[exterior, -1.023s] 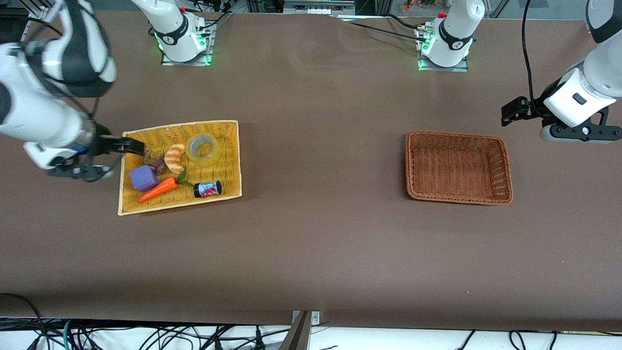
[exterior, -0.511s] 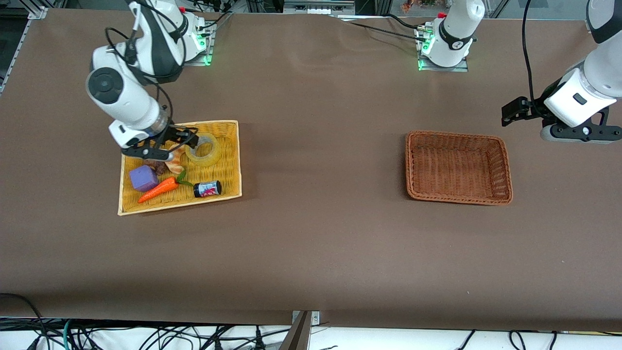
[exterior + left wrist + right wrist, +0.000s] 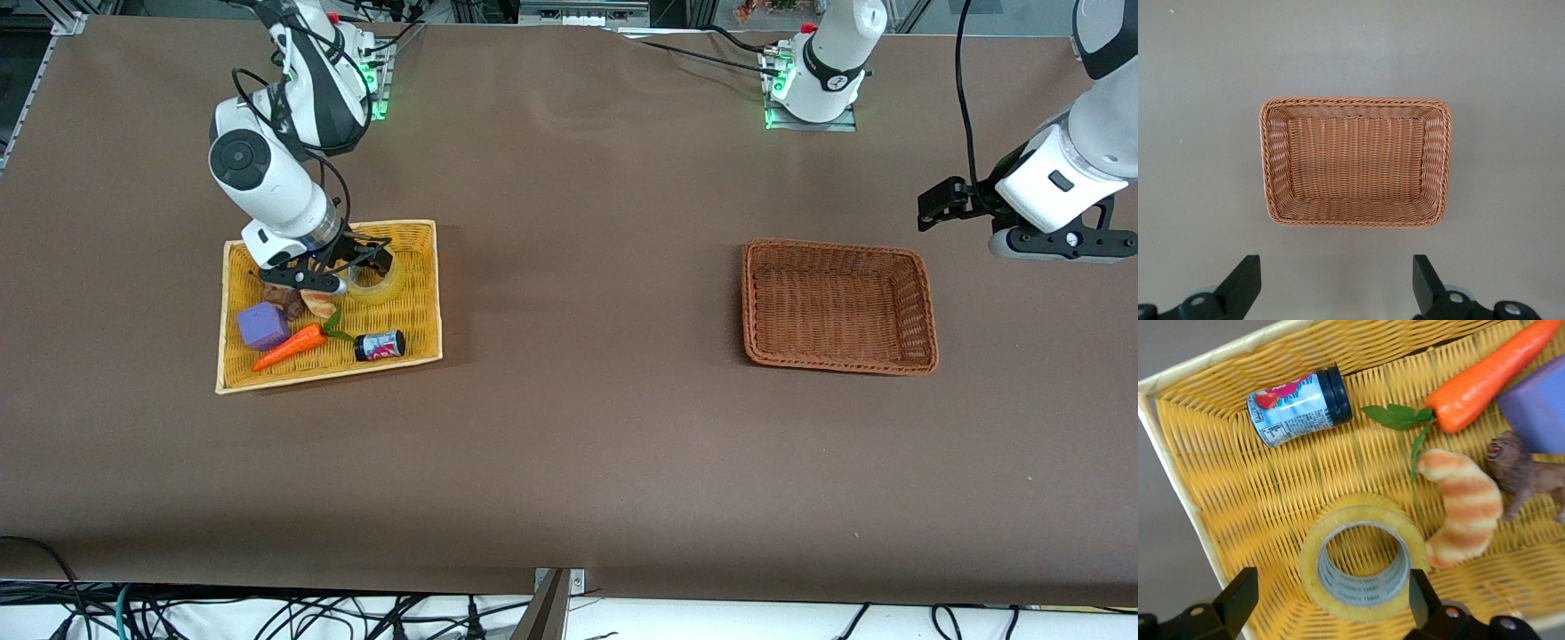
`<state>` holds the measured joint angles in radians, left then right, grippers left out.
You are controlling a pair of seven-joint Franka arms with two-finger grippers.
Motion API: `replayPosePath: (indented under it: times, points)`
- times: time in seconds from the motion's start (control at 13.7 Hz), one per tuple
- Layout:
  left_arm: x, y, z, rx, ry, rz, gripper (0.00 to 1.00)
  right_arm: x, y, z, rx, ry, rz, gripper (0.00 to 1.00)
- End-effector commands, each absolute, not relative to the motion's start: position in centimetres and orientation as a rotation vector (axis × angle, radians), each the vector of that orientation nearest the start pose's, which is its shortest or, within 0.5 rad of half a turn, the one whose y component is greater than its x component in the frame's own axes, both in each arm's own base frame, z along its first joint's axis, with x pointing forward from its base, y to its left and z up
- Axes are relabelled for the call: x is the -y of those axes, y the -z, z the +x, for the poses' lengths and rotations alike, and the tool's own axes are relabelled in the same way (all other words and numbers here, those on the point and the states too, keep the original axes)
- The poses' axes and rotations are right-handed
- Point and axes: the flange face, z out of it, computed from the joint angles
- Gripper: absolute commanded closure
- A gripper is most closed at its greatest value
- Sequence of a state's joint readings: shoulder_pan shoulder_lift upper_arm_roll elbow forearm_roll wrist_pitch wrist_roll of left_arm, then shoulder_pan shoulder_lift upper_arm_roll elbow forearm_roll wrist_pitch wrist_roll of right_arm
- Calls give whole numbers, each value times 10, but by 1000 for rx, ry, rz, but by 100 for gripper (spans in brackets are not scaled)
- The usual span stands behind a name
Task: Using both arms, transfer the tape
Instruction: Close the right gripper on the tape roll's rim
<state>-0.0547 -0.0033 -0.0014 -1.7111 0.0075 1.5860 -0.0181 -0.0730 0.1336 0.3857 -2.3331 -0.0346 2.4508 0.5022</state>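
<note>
In the front view, the right gripper (image 3: 360,267) is seen spread wide over the tape (image 3: 378,283) in the yellow basket (image 3: 418,329); the left gripper (image 3: 933,203), released, waits beside the brown basket (image 3: 836,356)

In the right wrist view, the croissant (image 3: 1465,507) is seen touching the tape (image 3: 1361,563) beside one finger (image 3: 1421,597), so it could be clipped or dragged along

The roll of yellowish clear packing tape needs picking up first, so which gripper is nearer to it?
Right. The right gripper is over the tape roll in the yellow basket, open; the left gripper waits open past the brown basket.
</note>
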Motion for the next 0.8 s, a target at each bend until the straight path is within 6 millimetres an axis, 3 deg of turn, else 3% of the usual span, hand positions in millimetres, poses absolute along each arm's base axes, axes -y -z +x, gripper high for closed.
replayPosePath:
  times: [0.0,0.37,0.73]
  points:
    - [27,-563,545,-94,-200,-3092,0,-160,-256,474,-308,11,-3078,0]
    - [26,-562,545,-92,-203,-3092,0,-192,-235,461,-337,4,-3048,0]
    - [26,-562,545,-92,-203,-3092,0,-191,-228,456,-308,-1,-3058,1]
